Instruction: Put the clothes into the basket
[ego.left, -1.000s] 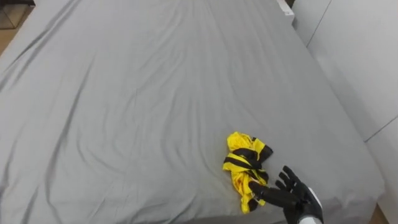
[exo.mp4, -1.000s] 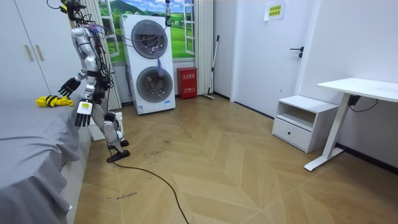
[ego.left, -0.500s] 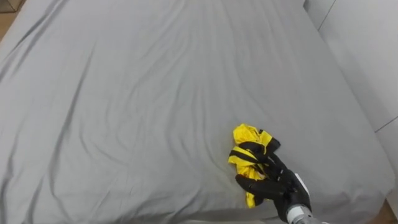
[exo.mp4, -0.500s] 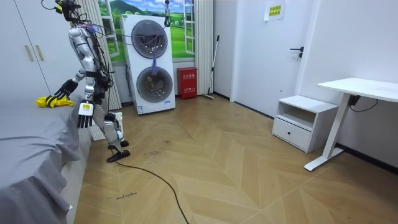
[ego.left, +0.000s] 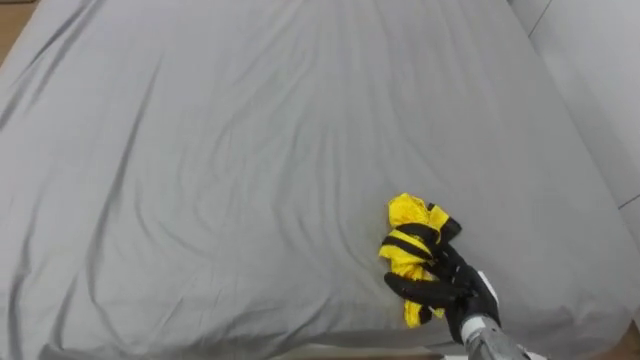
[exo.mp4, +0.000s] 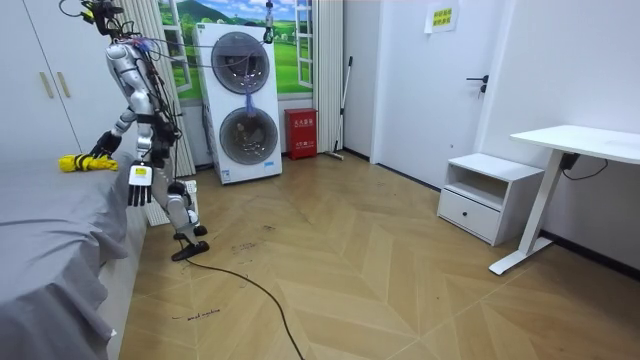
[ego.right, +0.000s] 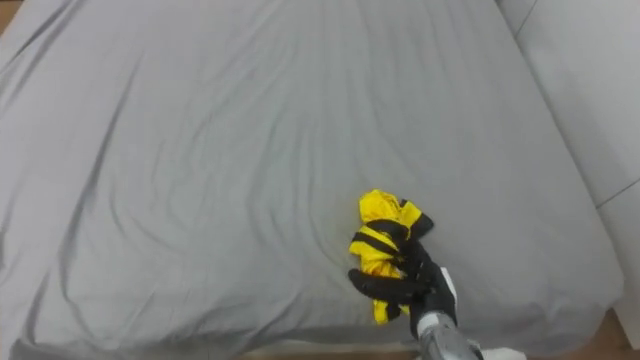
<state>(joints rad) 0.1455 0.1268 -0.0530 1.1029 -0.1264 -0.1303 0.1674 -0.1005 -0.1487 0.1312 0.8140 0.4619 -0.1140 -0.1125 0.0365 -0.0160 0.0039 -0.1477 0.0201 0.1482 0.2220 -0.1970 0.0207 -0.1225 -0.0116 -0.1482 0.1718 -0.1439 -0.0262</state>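
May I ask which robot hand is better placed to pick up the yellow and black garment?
The right robot hand: it rests on the garment near the edge of the bed, while the left robot hand hangs beside its leg.

On the bed (ego.left: 220, 150), near its front edge and off to the right: the clothes (ego.left: 412, 235). On top of the clothes, at their near side: the right hand (ego.left: 450, 292). Down beside the bed's edge: the left hand (exo.mp4: 138, 185). To the room view's right of the robot: two washers (exo.mp4: 243, 100), one atop the other.
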